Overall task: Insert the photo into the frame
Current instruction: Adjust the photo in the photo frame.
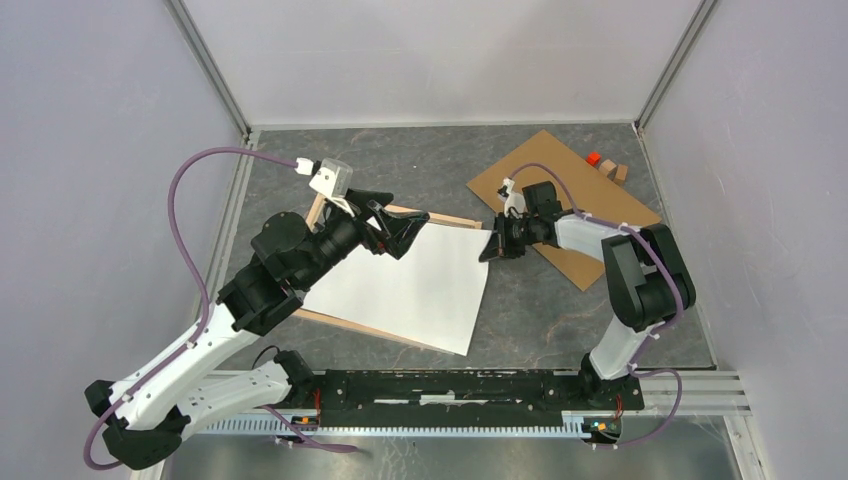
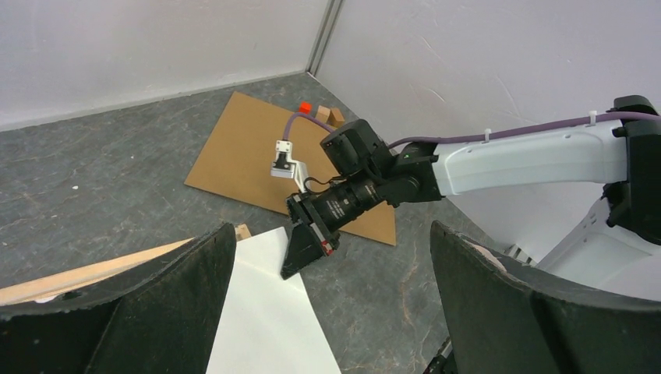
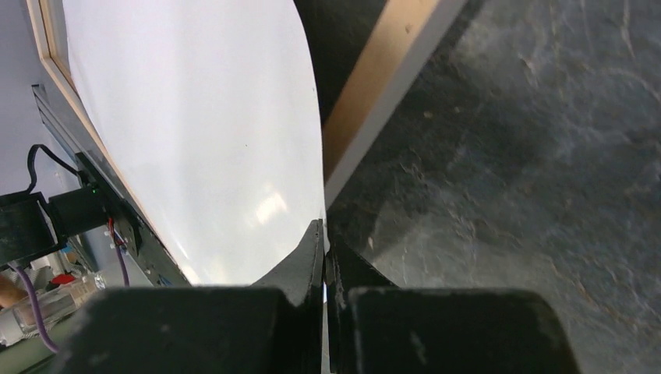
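The photo [image 1: 410, 285] lies white back up, slanting across the pale wood frame [image 1: 445, 218], whose rails show along its far and left edges. My right gripper [image 1: 492, 247] is shut on the photo's far right corner; in the right wrist view the sheet [image 3: 203, 132] curves up into the closed fingers [image 3: 323, 241] beside a frame rail [image 3: 382, 86]. My left gripper [image 1: 400, 235] is open and empty above the photo's far edge. The left wrist view shows its spread jaws [image 2: 331, 232], the photo [image 2: 265, 312], the frame rail [image 2: 93, 271] and the right gripper [image 2: 300, 257].
The plain brown backing board [image 1: 560, 205] lies flat at the back right, partly under the right arm; it also shows in the left wrist view [image 2: 257, 148]. A small red piece [image 1: 593, 158] and wooden blocks [image 1: 615, 170] sit at its far corner. Walls enclose three sides.
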Tool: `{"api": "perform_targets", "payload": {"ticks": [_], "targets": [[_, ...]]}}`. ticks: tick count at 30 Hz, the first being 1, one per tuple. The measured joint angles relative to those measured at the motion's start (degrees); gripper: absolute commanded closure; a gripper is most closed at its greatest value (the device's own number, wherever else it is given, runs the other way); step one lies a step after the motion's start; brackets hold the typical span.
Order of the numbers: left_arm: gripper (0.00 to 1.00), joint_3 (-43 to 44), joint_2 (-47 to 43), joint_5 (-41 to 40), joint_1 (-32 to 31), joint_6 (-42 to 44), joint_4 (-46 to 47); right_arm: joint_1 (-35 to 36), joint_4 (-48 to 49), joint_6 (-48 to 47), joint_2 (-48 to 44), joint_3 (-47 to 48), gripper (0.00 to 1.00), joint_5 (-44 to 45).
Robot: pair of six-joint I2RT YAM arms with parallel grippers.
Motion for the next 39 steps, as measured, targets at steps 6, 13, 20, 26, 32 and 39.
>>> {"api": "perform_targets", "payload": {"ticks": [6, 13, 20, 26, 32, 39], "targets": [[0.0, 0.0, 0.1, 0.0, 0.0, 0.0, -0.2, 2.7, 0.7, 1.8, 3.0, 5.0, 1.0, 1.7], [0.0, 0.0, 0.1, 0.0, 0.0, 0.0, -0.2, 4.8, 1.4, 3.8, 5.7, 10.6, 1.0, 3.0], [0.0, 0.0, 0.1, 0.1, 0.0, 0.0, -0.2, 6.7, 1.8, 5.4, 9.5, 13.9, 1.0, 3.1], [0.0, 0.0, 0.1, 0.1, 0.0, 0.0, -0.2, 7.6, 2.8, 7.3, 10.7, 14.0, 0.99, 3.1], [0.0, 0.0, 0.1, 0.9, 0.0, 0.0, -0.2, 7.8, 3.5, 8.3, 11.2, 14.0, 0.96, 3.1], [0.0, 0.0, 0.2, 1.0, 0.0, 0.0, -0.2, 8.0, 3.7, 8.1, 11.3, 14.0, 0.83, 3.5]]}}
